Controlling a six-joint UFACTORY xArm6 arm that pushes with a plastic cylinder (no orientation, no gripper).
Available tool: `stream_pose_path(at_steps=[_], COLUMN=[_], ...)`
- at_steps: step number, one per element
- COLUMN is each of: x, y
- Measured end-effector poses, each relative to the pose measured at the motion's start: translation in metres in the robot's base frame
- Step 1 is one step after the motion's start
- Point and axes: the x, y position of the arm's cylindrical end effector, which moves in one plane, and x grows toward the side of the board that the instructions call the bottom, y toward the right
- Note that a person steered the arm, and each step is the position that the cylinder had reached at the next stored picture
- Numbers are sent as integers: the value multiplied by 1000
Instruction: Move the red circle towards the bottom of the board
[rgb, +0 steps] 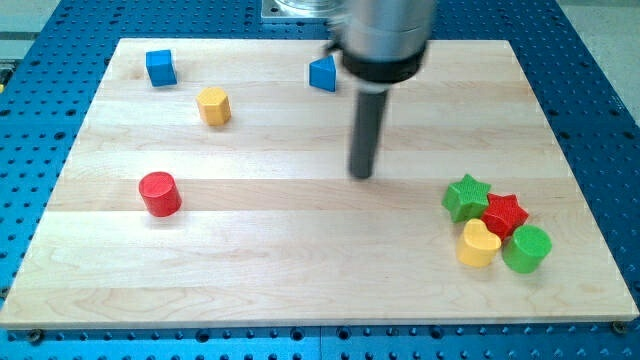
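Observation:
The red circle (159, 193), a short cylinder, stands on the wooden board (300, 270) at the view's left, about mid-height. My tip (362, 175) is moving low over the board near the centre, well to the right of the red circle and slightly higher in the view. It touches no block.
A blue cube (160, 67) and a yellow hexagon (213, 105) lie at the top left. A blue triangular block (323, 73) sits at the top centre beside the arm. A green star (466, 196), red star (505, 213), yellow heart (479, 243) and green circle (527, 249) cluster at the lower right.

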Motion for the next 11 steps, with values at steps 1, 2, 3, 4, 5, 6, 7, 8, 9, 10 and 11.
stream_pose_path(at_steps=[1,2,3,4,5,6,7,8,9,10,11], x=[111,87,3,-7,-5,20,19,13,6,32,54], y=[-123,-275,-273,-159,-135,-215,-154,-41,-55,-145,-147])
